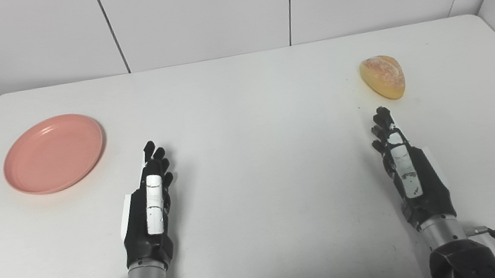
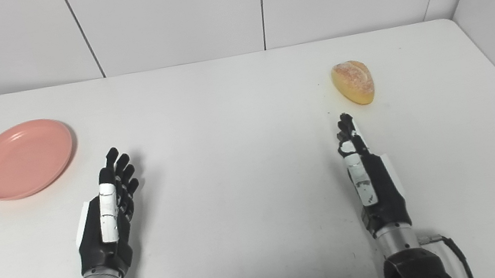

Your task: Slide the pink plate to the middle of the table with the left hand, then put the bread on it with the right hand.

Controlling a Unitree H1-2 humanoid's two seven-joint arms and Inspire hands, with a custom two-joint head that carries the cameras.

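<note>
both hands, left hand (image 1: 150,207) and right hand (image 1: 405,167), open, empty. plate (image 1: 53,154) near left table (image 1: 242,109) edge; clumsy push may tip it off. bread (image 1: 383,77) may roll.

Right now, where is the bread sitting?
The bread lies on the table's far right side, just beyond the right hand and untouched; the pink plate sits far left.

White table (image 1: 252,107), rounded far corners; white panelled walls (image 1: 204,9) with dark seams behind.
</note>
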